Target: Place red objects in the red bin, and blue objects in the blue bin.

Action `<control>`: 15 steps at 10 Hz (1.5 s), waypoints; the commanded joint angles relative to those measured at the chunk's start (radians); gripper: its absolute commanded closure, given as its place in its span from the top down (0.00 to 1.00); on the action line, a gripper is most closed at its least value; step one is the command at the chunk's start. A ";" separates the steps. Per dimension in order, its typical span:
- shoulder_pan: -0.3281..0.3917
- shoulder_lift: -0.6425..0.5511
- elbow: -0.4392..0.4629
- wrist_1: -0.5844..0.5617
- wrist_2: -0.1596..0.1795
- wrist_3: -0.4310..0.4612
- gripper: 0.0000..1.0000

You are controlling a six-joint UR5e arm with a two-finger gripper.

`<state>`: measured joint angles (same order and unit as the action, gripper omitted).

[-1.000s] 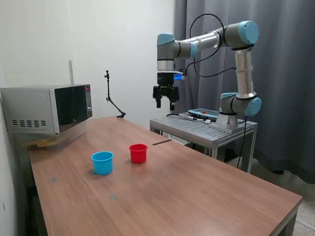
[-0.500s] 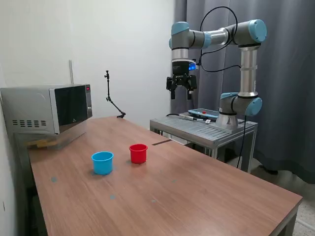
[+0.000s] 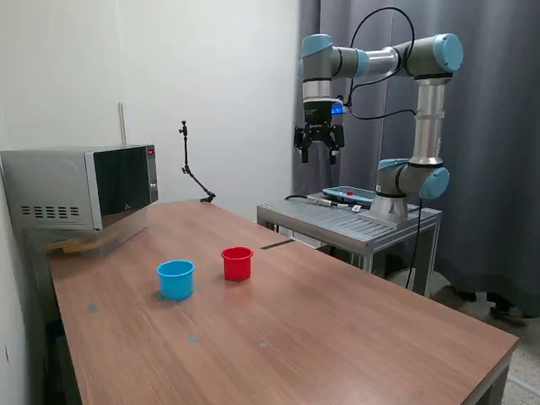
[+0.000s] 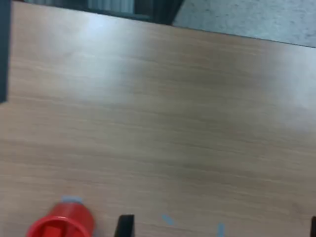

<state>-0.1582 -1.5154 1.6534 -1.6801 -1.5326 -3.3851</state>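
Arm parked high, cups waiting for you.
Your gripper [image 3: 319, 152] hangs released and empty above the stand; red cup [image 3: 237, 263] sits at the blue cup's [image 3: 175, 278] three o'clock. One red cube visible in the red cup.

We count one red cup [image 3: 237, 263], one light blue cup [image 3: 175, 278] at its nine o'clock, one wooden table [image 3: 354, 329], one microwave [image 3: 80, 186], one robot arm [image 3: 422, 101], one gripper [image 3: 318, 152], one red cube visible to us in the red cup.
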 commanded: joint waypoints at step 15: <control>-0.070 -0.068 0.003 0.005 -0.040 0.007 1.00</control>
<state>-0.2275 -1.5814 1.6548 -1.6751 -1.5722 -3.3779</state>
